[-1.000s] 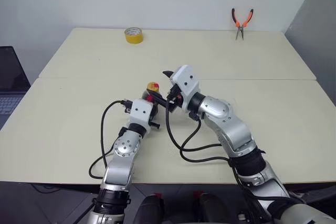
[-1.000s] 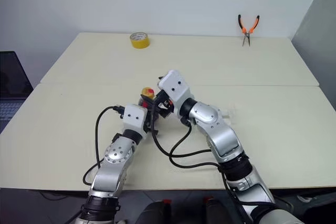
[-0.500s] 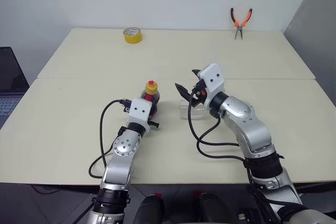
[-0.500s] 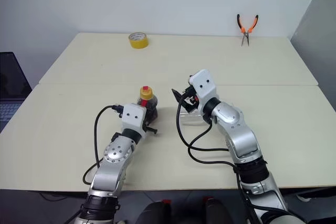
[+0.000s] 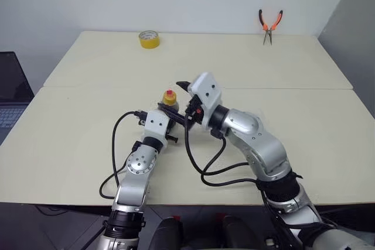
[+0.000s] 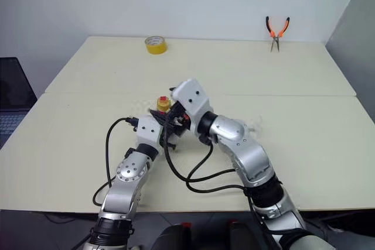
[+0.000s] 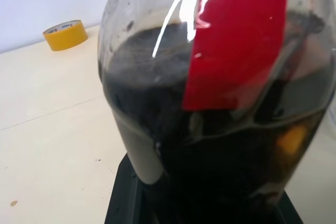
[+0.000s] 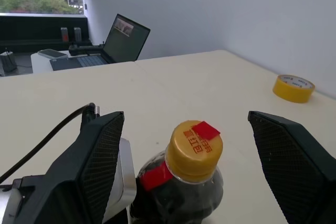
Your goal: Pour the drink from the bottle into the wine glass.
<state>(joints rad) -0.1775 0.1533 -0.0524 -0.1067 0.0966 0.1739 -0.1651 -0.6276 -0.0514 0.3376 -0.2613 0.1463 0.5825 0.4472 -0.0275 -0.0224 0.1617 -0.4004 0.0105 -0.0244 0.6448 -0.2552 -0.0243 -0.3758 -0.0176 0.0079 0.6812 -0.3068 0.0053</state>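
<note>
My left gripper [image 5: 166, 116] is shut on the round body of the bottle [image 5: 169, 101], holding it upright just above the table. The drink [image 7: 173, 161] fills the body, dark and almost black, below the red label. The orange-yellow cap [image 8: 195, 149] is on. My right gripper [image 5: 181, 100] is open at cap height. In the right wrist view one finger [image 8: 100, 156] stands on each side of the cap, clear of it. The wine glass is hidden behind my right arm.
A yellow tape roll [image 5: 149, 39] lies at the table's far left. Orange-handled pliers [image 5: 269, 24] lean against the wall at the far right. A laptop [image 5: 12, 89] sits on a surface off the table's left edge. Black cables loop between my arms.
Half a second ago my right gripper was off to the right of the bottle. It has swung back left to the cap, still open. The left gripper and the bottle stayed still.
</note>
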